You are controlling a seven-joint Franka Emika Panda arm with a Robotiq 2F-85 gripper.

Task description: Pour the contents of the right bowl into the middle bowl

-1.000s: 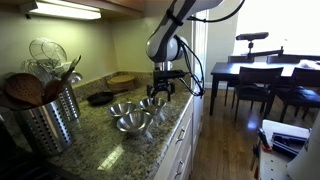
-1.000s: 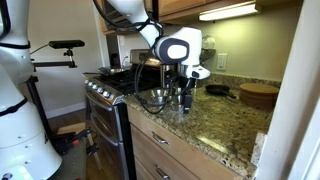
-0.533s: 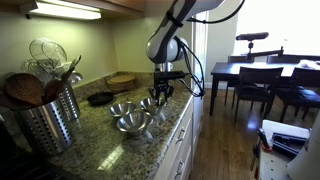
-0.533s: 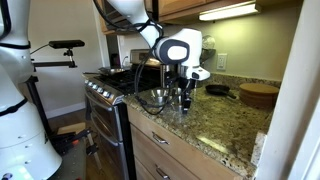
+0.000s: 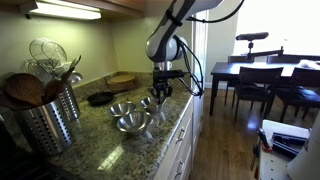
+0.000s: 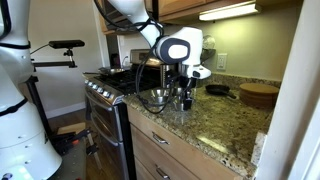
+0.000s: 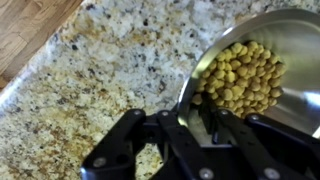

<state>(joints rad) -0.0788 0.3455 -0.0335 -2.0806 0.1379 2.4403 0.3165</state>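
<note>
Speckled granite counter (image 5: 95, 135) in a kitchen. Far left, a steel utensil holder (image 5: 50, 120) stands crammed with spoons. Moving along, a rear bowl (image 5: 120, 108) and a front bowl (image 5: 131, 123) sit close together. Just beside them is the third bowl (image 7: 285, 30), and the wrist view shows it full of yellow beads (image 7: 240, 75). The hand (image 7: 193, 112) has it: fingers narrow, pinching the near rim, one inside and one outside. Arm right above it!

Claw (image 7: 193, 118) clamped on rim of steel bowl (image 7: 296, 36) of tan pellets (image 7: 240, 75), over speckled granite counter (image 7: 110, 70)
</note>
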